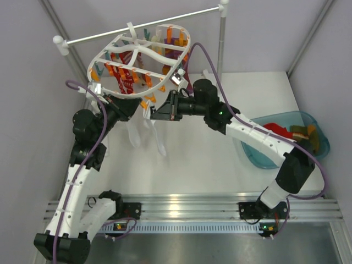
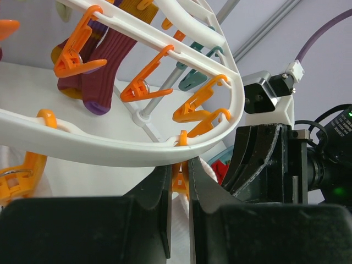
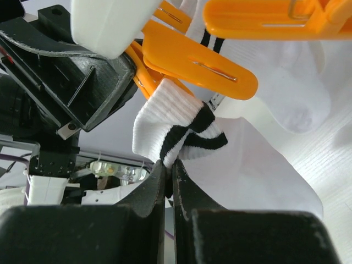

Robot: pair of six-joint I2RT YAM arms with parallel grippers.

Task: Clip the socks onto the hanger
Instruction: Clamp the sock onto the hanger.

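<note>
Bunching up between my right gripper's [image 3: 169, 176] tips, the striped sock [image 3: 179, 129] is white with black bands, and its ribbed cuff reaches the lower end of an orange clip [image 3: 192, 63]. I cannot tell whether the clip has bitten the cuff. The right fingers are pressed together on the fabric just below the stripes.

On the left wrist feed, my left gripper [image 2: 180, 198] has its fingers drawn close together with that orange clip squeezed between them. The clip hangs from the near rim of the hanger [image 2: 110, 149].

Farther along the frame, a maroon sock [image 2: 104, 71] hangs from another orange clip. From above I see white socks [image 1: 135, 135] dangling below the hanger's near edge, just beside both wrists. The hanger hooks onto the rail [image 1: 143, 25] at the back of the table [image 1: 209, 159]. Well to the right, the blue basin [image 1: 258, 157] holds more socks [image 1: 278, 131], red and yellow-green.
</note>
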